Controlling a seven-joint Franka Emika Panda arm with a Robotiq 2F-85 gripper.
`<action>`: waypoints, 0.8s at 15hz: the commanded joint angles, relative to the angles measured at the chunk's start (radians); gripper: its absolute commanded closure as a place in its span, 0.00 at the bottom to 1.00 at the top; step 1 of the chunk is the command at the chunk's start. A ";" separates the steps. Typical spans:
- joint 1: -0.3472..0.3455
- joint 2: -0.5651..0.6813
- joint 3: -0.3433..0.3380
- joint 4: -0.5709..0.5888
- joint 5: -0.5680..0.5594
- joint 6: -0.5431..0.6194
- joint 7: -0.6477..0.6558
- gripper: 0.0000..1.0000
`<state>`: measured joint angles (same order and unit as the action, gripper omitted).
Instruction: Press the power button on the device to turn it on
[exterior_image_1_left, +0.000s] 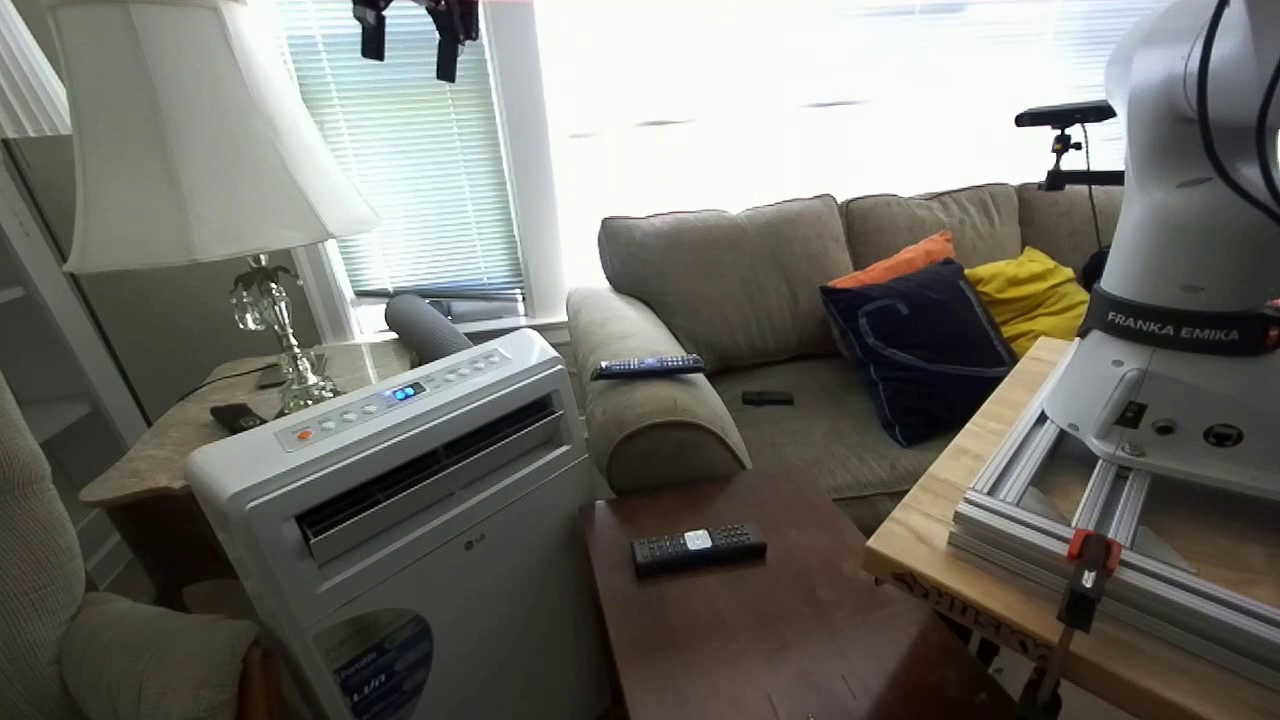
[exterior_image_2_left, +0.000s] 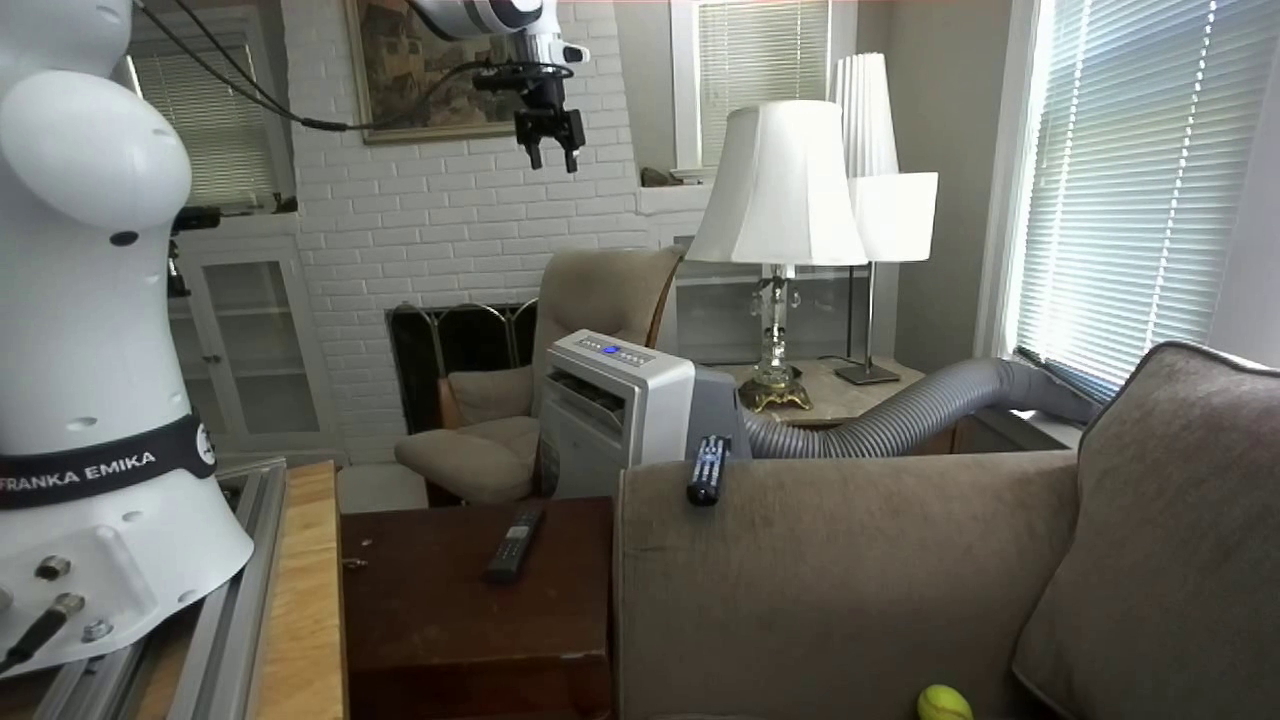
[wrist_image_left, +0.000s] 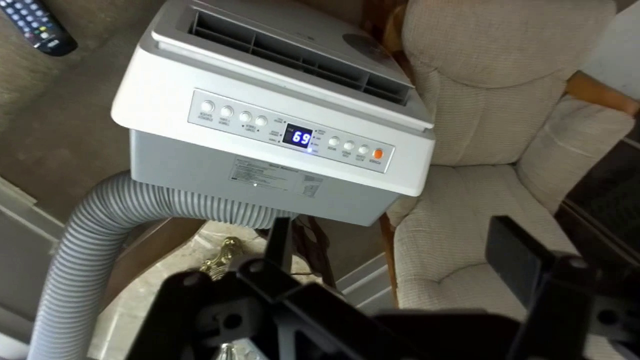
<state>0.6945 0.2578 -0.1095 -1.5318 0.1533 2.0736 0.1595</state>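
Observation:
The device is a large white boxy air-conditioner with a slatted vent, seen in both exterior views and the wrist view. Its top control panel has a row of white buttons, a lit display reading 69, and an orange power button at one end. The orange button also shows in an exterior view. My gripper is open and empty, high above and apart from the device, in both exterior views. In the wrist view its fingers are wide apart, with the armchair behind.
A tall lamp stands on a side table beside the device. A grey hose runs to the window. An armchair stands close by. Remotes lie on the brown table and the sofa arm.

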 joint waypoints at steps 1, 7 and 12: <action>-0.171 -0.180 0.139 -0.240 0.177 0.019 -0.195 0.00; -0.371 -0.431 0.238 -0.530 0.152 -0.126 -0.189 0.00; -0.464 -0.682 0.258 -0.774 -0.081 -0.175 -0.192 0.00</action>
<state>0.2837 -0.2388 0.1211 -2.1337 0.1933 1.9163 -0.0458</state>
